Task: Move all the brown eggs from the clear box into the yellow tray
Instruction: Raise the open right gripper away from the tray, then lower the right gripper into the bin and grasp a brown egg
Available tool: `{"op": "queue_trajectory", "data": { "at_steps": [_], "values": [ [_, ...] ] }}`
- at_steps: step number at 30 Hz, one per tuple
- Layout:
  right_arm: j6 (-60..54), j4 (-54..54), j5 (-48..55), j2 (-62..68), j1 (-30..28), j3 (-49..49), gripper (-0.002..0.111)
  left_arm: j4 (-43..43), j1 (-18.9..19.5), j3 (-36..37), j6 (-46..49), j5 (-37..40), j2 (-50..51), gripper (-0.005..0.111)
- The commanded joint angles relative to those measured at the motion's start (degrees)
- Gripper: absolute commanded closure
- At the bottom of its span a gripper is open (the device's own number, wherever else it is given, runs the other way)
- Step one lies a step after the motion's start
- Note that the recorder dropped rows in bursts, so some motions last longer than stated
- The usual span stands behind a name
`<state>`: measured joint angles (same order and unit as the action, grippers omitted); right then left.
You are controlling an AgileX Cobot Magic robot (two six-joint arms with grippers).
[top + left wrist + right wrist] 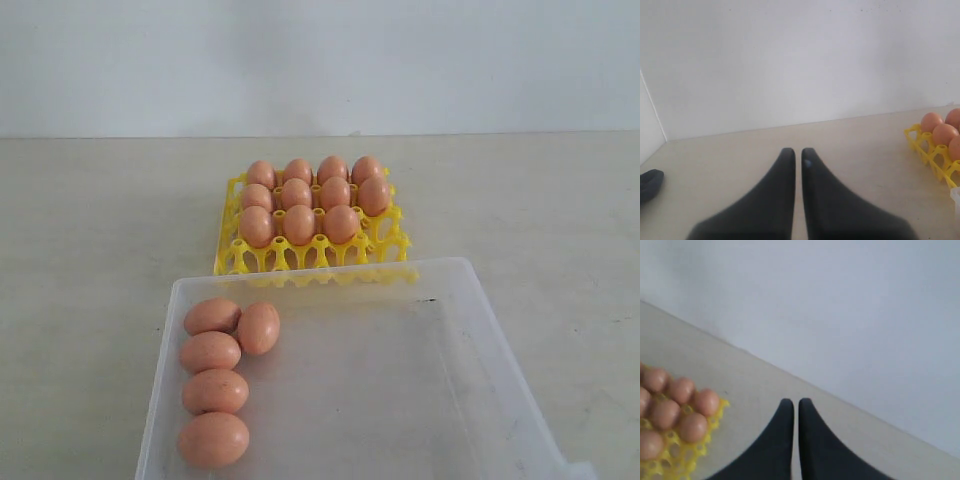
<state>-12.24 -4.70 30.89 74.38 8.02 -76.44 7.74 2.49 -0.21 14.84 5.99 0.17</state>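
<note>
The yellow tray [240, 256] stands beyond the clear box [470, 330] and holds several brown eggs [298, 224] in its far rows; its near row of cups is bare. Several more brown eggs [211, 351] lie along the left side of the clear box. Neither gripper shows in the exterior view. My left gripper [795, 152] is shut with nothing in it, over bare table, with the tray's edge [920, 142] off to one side. Shut and empty as well, my right gripper [792, 402] moves fast, high up and well short of the tray.
A pale wall rises behind the beige table [100, 230]. A dark object [649, 182] lies at the edge of the left wrist view.
</note>
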Motion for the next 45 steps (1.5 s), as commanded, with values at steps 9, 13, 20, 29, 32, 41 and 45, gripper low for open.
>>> {"op": "queue_trajectory", "data": {
  "at_steps": [9,13,20,29,32,41,45],
  "values": [
    [-49.56,56.33,32.53,6.86,4.04,-0.24,0.109,0.16,-0.37,0.21,0.16,-0.22,-0.17,0.103],
    [-49.83,52.46,37.73,16.93,12.71,-0.24,0.109,0.16,-0.37,0.21,0.16,-0.22,-0.17,0.103],
    [-55.1,42.54,32.46,29.76,28.19,-0.24,0.109,0.16,-0.37,0.21,0.16,-0.21,-0.17,0.103],
    [-47.76,44.58,28.3,31.36,32.59,-0.24,0.109,0.16,-0.37,0.21,0.16,-0.21,-0.17,0.103],
    [-47.76,46.11,28.15,31.36,32.48,-0.24,0.109,0.16,-0.37,0.21,0.16,-0.32,-0.17,0.103],
    [-47.76,43.69,33.25,31.36,32.48,-0.24,0.109,0.16,-0.37,0.21,0.16,-0.32,-0.17,0.103],
    [-47.76,43.42,38.6,31.36,32.48,-0.24,0.108,0.16,-0.37,0.21,0.16,-0.32,-0.17,0.103]
  ]
}}
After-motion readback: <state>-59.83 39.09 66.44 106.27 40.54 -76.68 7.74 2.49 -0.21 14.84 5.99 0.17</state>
